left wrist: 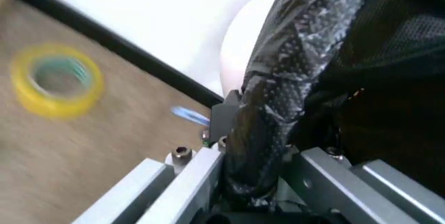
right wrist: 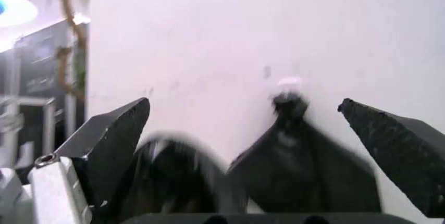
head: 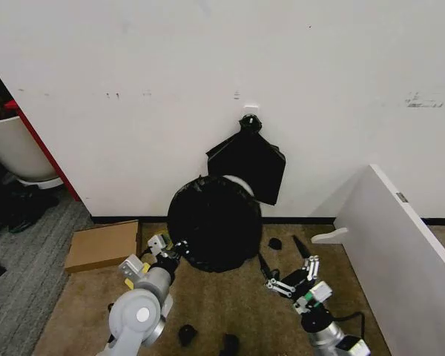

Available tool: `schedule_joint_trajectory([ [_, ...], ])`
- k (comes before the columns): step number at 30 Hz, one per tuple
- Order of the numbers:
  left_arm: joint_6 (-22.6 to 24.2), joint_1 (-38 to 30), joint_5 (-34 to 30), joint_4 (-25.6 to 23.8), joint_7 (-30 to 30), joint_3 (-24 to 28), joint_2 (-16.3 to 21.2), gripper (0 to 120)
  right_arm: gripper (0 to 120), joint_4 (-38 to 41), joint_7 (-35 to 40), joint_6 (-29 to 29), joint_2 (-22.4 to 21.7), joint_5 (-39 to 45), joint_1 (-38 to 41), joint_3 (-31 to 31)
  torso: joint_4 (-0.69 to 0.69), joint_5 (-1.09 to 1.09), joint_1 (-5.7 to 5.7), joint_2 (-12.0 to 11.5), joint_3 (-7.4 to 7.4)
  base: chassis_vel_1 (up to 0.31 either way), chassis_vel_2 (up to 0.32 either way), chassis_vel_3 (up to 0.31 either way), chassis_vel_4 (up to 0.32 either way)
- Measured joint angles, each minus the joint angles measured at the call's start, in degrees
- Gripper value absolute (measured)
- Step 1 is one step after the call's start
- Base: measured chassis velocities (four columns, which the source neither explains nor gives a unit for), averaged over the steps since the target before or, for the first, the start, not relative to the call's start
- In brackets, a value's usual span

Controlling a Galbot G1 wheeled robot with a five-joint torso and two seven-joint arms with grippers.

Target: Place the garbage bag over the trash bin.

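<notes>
With the glossy black plastic garbage bag (head: pixel 211 222) largely shrouding the round white trash bin (head: pixel 241 183) by the wall, the left gripper (head: pixel 170 247) pinched its edge, the right gripper (head: pixel 293 278) hung spread and empty nearby; seating the rim likely remained.

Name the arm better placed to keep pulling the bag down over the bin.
Left. The left gripper is shut on the garbage bag at the trash bin; the right gripper hangs open, apart from it.

wall (head: pixel 133 111) close behind trash bin (head: pixel 241 182) | cardboard box (head: pixel 102 245) left | white panel (head: pixel 400 252) right
</notes>
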Motion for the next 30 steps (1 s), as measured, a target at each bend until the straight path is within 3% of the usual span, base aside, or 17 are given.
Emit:
schedule_joint_trajectory([
  [3,-1.97,0.53,5.29,0.68,1.56,0.91,1.15,0,100,5.12,8.35,-5.17,-0.01,-5.68,0.04,-2.45,0.01,0.0,0.0,0.0,0.0,0.0,0.0,0.0,0.0],
  [7,-3.04,0.3,7.87,1.49,2.62,1.59,1.63,0,100,6.44,12.79,-9.86,-0.4,-8.26,1.38,-4.07,0.0,0.0,0.0,0.01,0.0,0.0,0.0,0.0,0.0],
  [10,-2.88,-1.03,6.09,2.42,2.74,1.91,2.69,0,100,4.27,17.8,-17.42,0.0,-10.58,4.59,-3.54,0.01,0.02,0.0,0.0,0.0,0.0,0.0,0.0,0.0],
  [12,-2.35,-1.33,4.81,2.43,2.27,1.91,2.99,0,100,3.73,19.08,-19.06,0.27,-10.7,5.12,-3.08,0.01,0.03,0.0,0.0,0.0,0.0,0.0,0.0,0.0],
  [15,-0.61,-2.15,0.65,1.79,0.59,1.34,3.71,0,100,2.58,21.76,-22.65,1.36,-9.88,5.88,-1.14,0.01,0.01,0.01,0.0,0.01,0.0,0.0,0.0,0.0],
  [21,2.29,-2.22,-12.16,-0.6,-4.49,-1.15,2.3,0,100,0.43,22.36,-23.41,5.06,-10.57,7.99,3.03,0.03,0.03,0.01,0.0,0.01,0.0,0.0,0.0,0.0],
  [24,4.52,-2.25,-20.57,-0.97,-9.14,-1.35,0.28,0,100,-0.05,22.12,-22.62,6.86,-12.84,8.44,4.85,0.01,0.0,0.01,0.0,0.0,0.0,0.0,0.0,0.0],
  [26,6.66,-2.63,-26.0,-0.42,-16.14,-1.19,-2.73,0,100,-0.4,22.02,-21.71,7.87,-14.73,7.84,6.47,-0.01,0.03,0.01,0.0,0.0,0.0,0.0,0.0,0.0],
  [30,8.65,-2.23,-27.62,0.89,-20.59,0.02,-6.24,0,100,-0.47,22.94,-21.49,8.92,-16.29,7.37,7.27,0.0,0.01,0.01,0.0,0.01,0.0,0.0,0.0,0.0],
])
